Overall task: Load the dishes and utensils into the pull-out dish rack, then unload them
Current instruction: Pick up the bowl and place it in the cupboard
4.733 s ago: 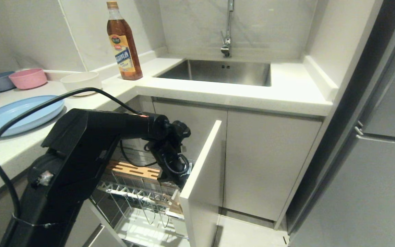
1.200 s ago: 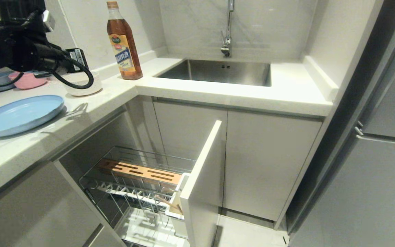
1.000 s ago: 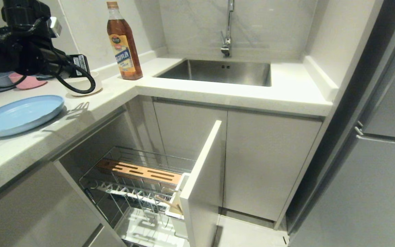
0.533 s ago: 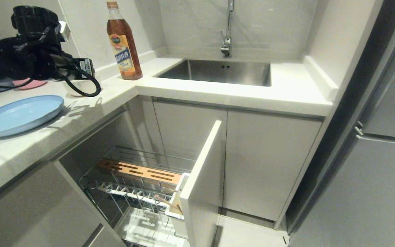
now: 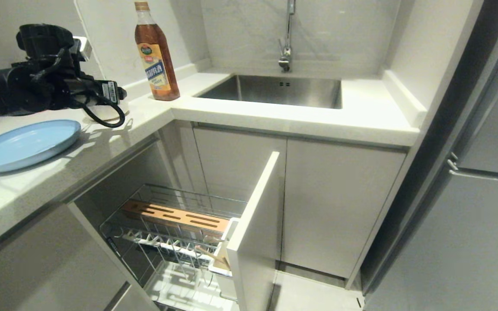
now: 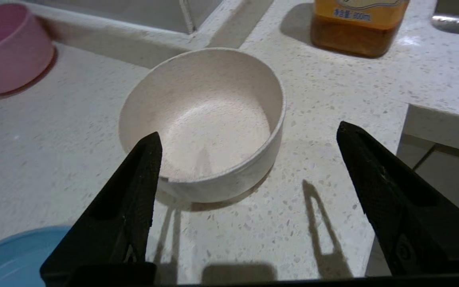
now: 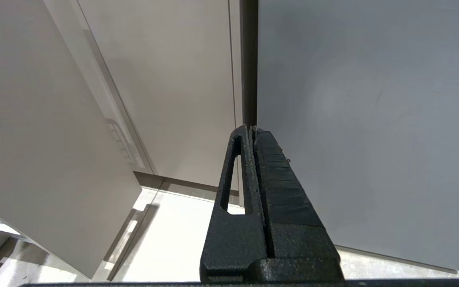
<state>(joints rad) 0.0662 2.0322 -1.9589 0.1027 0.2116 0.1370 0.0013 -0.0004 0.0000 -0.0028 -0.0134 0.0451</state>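
The white bowl (image 6: 209,115) stands upright and empty on the counter, mostly hidden behind my left arm in the head view (image 5: 102,114). My left gripper (image 6: 248,131) hovers just short of it, open wide and holding nothing. One fingertip is by the bowl's near rim and the other is over bare counter; in the head view the gripper (image 5: 119,93) reaches level over the counter. The light-blue plate (image 5: 24,144) lies flat nearer me. The pull-out dish rack (image 5: 145,190) stands drawn out below, with wooden chopsticks (image 5: 212,255) in its front holder. My right gripper (image 7: 251,129) is shut and parked low beside cabinet fronts.
An oil bottle (image 5: 156,52) stands just beyond the bowl, near the sink (image 5: 275,88). A pink bowl (image 6: 6,48) sits further along the counter. The rack's white front panel (image 5: 253,224) juts out into the floor space. A grey fridge door (image 5: 469,216) is at the right.
The left arm has left the rack and risen to the counter. Over the last second it sank and reached right toward the white bowl, and its jaws have spread.
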